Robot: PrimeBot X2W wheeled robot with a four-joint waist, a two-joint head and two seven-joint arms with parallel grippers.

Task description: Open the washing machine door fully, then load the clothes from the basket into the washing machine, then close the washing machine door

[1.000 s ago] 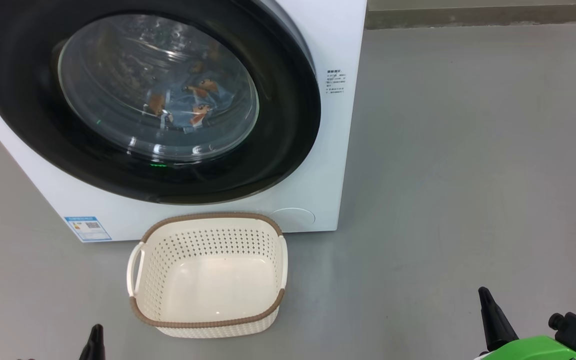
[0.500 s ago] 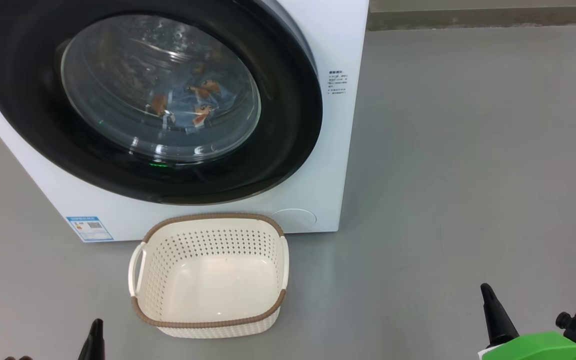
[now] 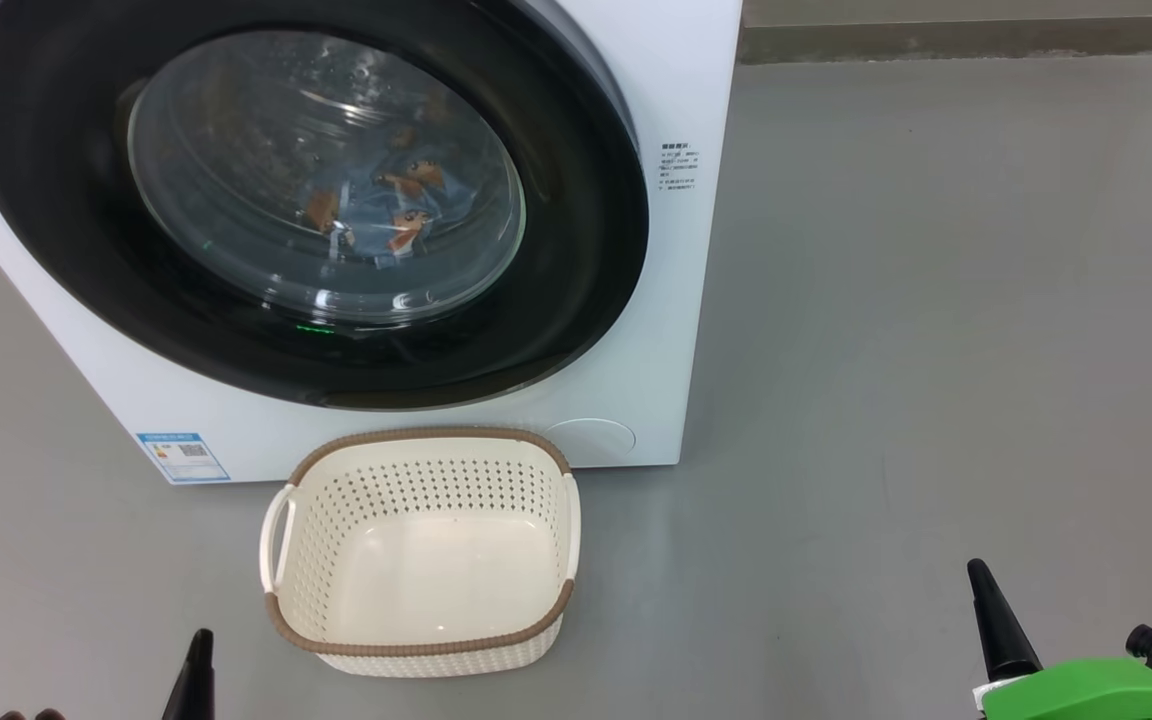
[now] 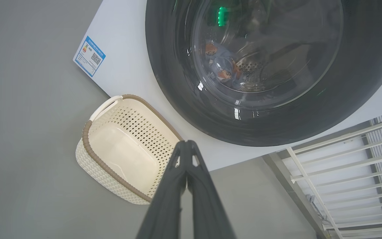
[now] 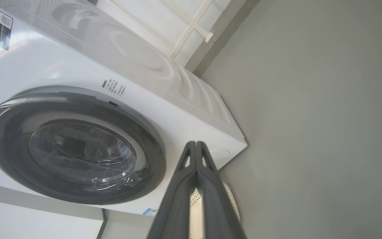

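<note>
**Finishing up: door shut, basket empty, both grippers idle**

At the lower left of the head view the left gripper (image 3: 200,645) hangs low over the grey floor (image 3: 936,350). Its two dark fingers are pressed together on nothing, and the left wrist view shows the tips meeting with no gap. Just right of it the basket (image 3: 421,647) stands upright on the floor, close in front of the washing machine (image 3: 636,340), with nothing in it. Above the basket the washing machine door (image 3: 576,250) lies flat against the white front. Behind its glass bowl the clothes (image 3: 386,215) rest low in the drum. At the lower right the right gripper (image 3: 979,572) is likewise closed and empty, well apart from the machine.

By my reading the loading is done and only the closing is left to confirm. Doing that well means checking that the black ring sits even all round with no cloth nipped at the edge; none shows. If a push is needed, press with closed fingertips on the ring, not the glass, and keep both arms clear of the basket.

The door is glossy black and throws reflections; its window bulges, clear and hard.
</note>
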